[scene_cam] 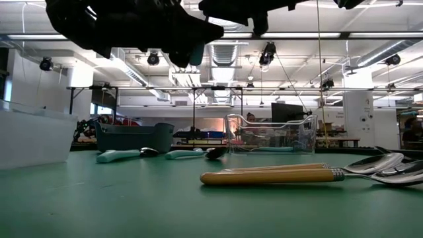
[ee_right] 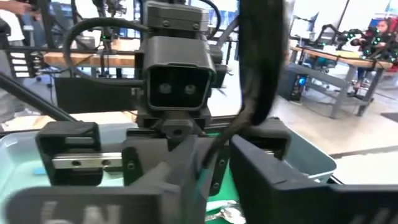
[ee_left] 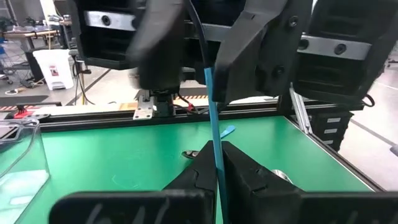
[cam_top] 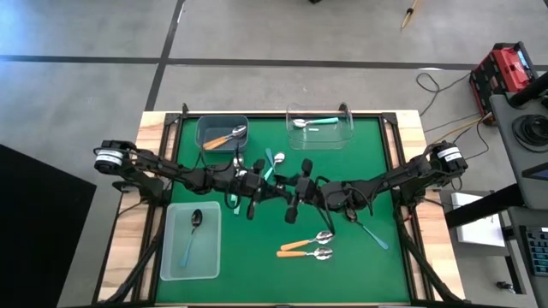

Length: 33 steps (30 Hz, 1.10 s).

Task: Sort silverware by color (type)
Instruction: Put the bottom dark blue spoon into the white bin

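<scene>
while both arms meet over the middle of the green desk (cam_top: 257, 248), the left gripper (ee_left: 217, 171) has its fingers closed on a thin light-blue spoon handle (ee_left: 213, 118); whether the right gripper (cam_top: 295, 201) has its fingers open or closed i cannot tell. two orange-handled spoons (cam_top: 304, 248) lie on the desk, one more sits in the grey bin (cam_top: 205, 128), and a teal spoon (cam_top: 312, 122) rests in the clear bin (cam_top: 347, 137)

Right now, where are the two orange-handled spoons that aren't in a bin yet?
In the high view, the two orange-handled spoons lie side by side on the green mat's near-right part, below the right gripper.
</scene>
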### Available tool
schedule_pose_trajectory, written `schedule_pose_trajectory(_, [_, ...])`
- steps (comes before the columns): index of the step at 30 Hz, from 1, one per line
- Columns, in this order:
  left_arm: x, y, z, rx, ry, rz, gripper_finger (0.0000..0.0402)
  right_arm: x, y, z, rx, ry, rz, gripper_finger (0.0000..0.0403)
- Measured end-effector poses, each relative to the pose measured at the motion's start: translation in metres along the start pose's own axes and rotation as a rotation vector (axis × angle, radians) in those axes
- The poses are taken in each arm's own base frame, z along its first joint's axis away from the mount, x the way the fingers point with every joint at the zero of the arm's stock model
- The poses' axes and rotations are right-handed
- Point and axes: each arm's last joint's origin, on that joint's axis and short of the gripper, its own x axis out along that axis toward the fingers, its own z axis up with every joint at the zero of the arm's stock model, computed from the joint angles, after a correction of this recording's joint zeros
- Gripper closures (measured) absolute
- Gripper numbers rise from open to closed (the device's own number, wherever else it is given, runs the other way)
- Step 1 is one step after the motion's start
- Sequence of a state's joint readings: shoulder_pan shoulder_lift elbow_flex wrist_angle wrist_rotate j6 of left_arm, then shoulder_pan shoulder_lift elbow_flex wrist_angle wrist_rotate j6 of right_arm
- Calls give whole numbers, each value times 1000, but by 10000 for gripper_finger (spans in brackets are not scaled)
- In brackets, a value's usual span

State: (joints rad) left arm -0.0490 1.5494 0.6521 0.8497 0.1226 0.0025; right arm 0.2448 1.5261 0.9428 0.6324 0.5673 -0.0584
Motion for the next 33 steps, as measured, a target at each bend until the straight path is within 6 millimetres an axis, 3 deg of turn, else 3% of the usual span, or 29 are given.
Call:
schedule_pose_trajectory(3, [0,1,0,0,0,9,401,0,1,0,-20,-2,13,381])
schedule_pose_trajectory(15, [-3,2,6,-8,-17,29,393,-6,-2,7,-49,19,58,394])
schedule_pose_trajectory(26, [-4,4,8,-4,-12,73,278,-10,-9,12,-94,53,39,394])
schedule_pose_trajectory(33, [-14,7,10,-6,84,226,223,-13,-14,19,-145,109,-17,394])
